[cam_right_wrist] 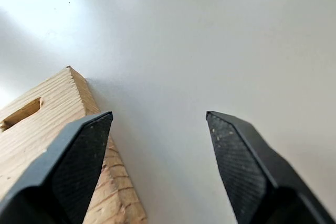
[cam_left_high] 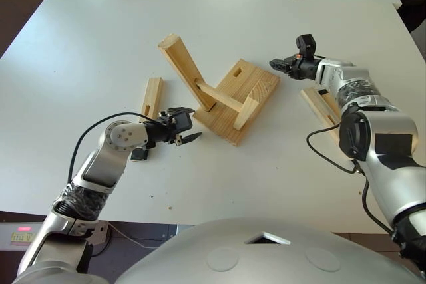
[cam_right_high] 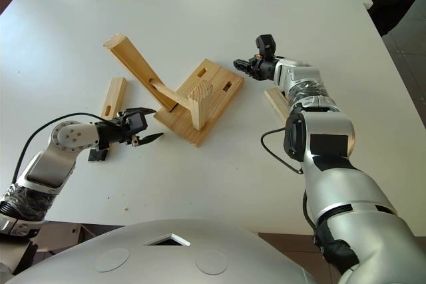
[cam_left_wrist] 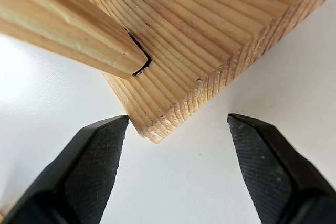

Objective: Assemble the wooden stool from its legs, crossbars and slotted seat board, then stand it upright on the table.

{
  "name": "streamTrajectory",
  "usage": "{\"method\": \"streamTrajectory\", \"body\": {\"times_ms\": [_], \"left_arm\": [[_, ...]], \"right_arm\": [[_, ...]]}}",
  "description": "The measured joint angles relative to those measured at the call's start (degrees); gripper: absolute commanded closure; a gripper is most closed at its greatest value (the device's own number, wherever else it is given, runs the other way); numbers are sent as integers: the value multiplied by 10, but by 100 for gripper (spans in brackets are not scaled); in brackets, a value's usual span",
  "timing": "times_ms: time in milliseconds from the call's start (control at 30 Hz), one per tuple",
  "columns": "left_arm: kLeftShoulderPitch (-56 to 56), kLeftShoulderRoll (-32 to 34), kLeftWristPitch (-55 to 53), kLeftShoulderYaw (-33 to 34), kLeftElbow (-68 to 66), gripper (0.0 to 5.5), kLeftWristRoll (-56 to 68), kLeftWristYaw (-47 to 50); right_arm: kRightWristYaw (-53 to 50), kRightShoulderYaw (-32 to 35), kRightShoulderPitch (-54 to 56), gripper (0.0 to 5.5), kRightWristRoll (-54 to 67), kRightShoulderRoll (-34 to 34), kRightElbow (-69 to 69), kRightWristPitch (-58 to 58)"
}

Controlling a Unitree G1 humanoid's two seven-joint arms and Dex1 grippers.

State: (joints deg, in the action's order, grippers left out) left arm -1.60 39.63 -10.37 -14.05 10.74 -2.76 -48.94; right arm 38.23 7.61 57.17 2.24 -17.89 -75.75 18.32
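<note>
Two gaping tools flank the seat board (cam_left_high: 256,88): left tool (cam_left_wrist: 177,124) at its near corner, right tool (cam_right_wrist: 159,114) opposite.

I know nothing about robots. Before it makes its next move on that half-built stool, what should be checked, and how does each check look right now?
1. Left pincer open: ok, jaws apart at the seat board's near corner.
2. Right pincer open: ok, jaws apart at the board's far corner.
3. Long leg and short leg fully seated in the board: cannot tell.
4. Slots free for more legs: ok, two empty slots show.
5. Loose leg reachable: ok, it lies beside the left arm.
6. Second loose piece free to grab: probably not ok, the right arm partly covers it.
</note>
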Motion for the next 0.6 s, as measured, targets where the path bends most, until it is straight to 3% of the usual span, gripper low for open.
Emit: {"method": "streamTrajectory", "body": {"times_ms": [200,600], "left_arm": [[2,-2,-5,-1,6,200,-4,3],[17,-19,-22,-8,26,200,-8,22]], "right_arm": [[47,-41,-5,219,-25,15,13,3],[127,-175,-24,219,-100,-18,66,-107]]}}
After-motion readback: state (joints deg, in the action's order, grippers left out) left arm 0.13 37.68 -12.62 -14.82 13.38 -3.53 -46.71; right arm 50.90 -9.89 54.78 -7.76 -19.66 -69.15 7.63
